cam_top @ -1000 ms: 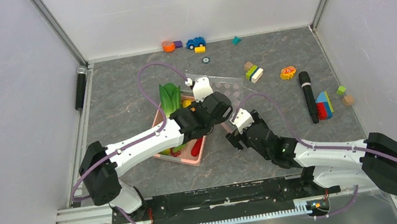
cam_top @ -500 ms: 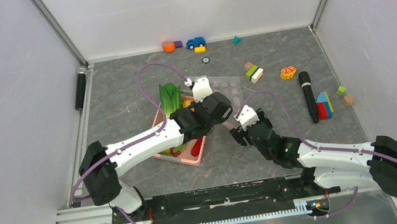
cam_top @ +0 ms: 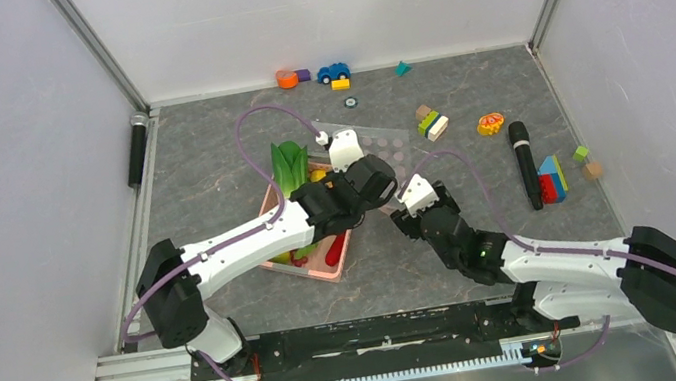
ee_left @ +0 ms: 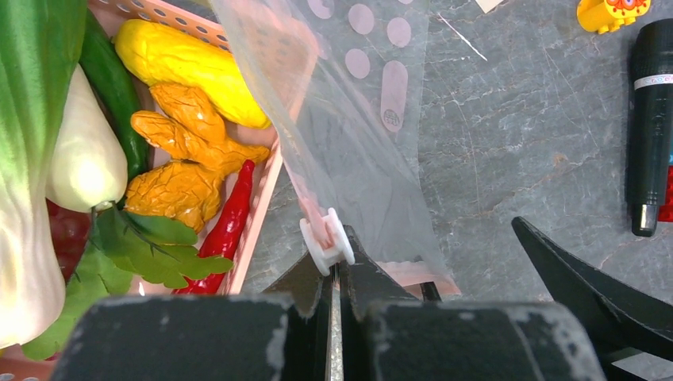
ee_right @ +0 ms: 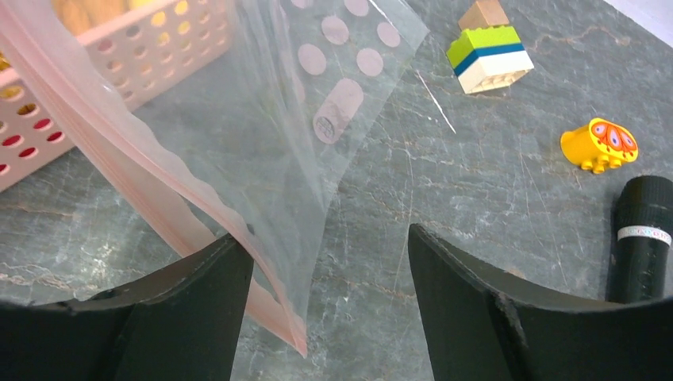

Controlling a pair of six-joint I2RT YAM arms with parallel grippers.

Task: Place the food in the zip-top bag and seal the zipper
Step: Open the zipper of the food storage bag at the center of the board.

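Mid-table, just right of the pink basket, the zip-top bag hangs partly lifted, its dotted sheet trailing onto the table toward the far side; nothing is inside it. Its zipper runs as a pinkish strip along the raised near edge; the slider tab sits at the tips of the left gripper, whose fingers are clenched on it. Opposite, the right gripper stands released, jaws apart, with the bag's near corner just beside its left finger; it grips nothing yet.

Food remains in the basket: bok choy, mango and red chili lie apart, with other food between them.

Assessment: the step in hand appears to be opening the bag, before any loading; the task is at an early stage. The next move likely calls for the right jaws to close on the bag's edge near the strip and brace it, so that the slider can be drawn along; a loose hold risks dragging the whole bag.
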